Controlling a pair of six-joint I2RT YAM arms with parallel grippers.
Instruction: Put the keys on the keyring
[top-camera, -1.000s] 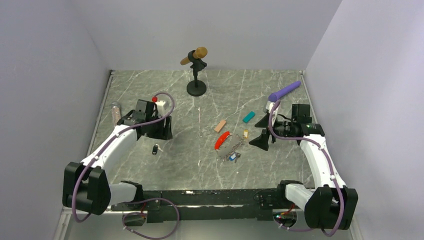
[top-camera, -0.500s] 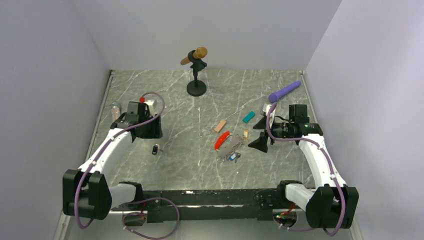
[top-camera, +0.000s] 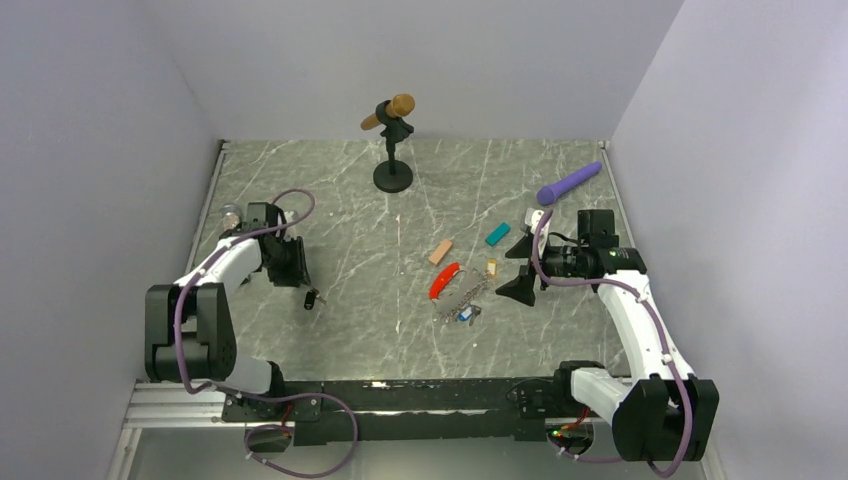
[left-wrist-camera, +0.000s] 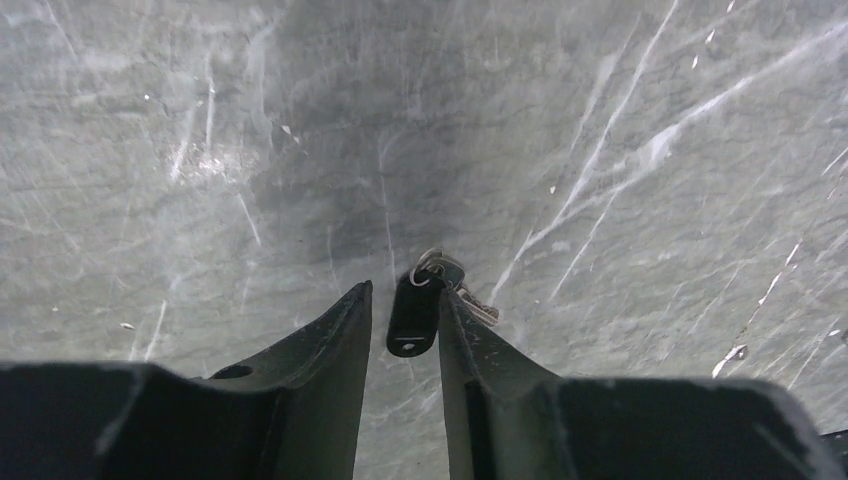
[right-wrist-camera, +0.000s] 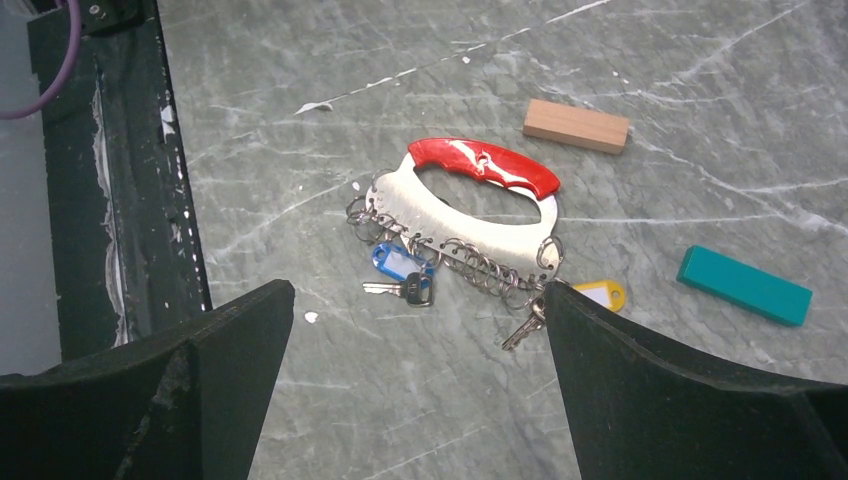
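Top external, keys (top-camera: 312, 297): flat on the table (top-camera: 370, 330), well to the left of the keyring (top-camera: 446, 281) and apart from it.
Top external, left gripper (top-camera: 297, 277): low over the table, at the keys on the side away from the keyring.
Top external, right gripper (top-camera: 514, 268): just right of the keyring, touching nothing.
Left wrist, jaws: narrowly apart astride the black key head. Both fingers are still above it, not touching it, so it does not look clamped.
Left wrist, keys: the small silvery ring and blade poke out past the fingertips.
Right wrist, jaws: spread wide, empty.
Right wrist, keyring: red clip, thin chain of rings, blue and yellow tags. A tan block (right-wrist-camera: 577, 125) and a teal block (right-wrist-camera: 744, 285) lie near it, not touching.
Handling, keys: probably very light, stiff and thin, and apt to slip or pivot. The black head is the best hold, leaving the ring free.
Handling, keyring: the chain looks floppy; the red clip is the firm part to steady.
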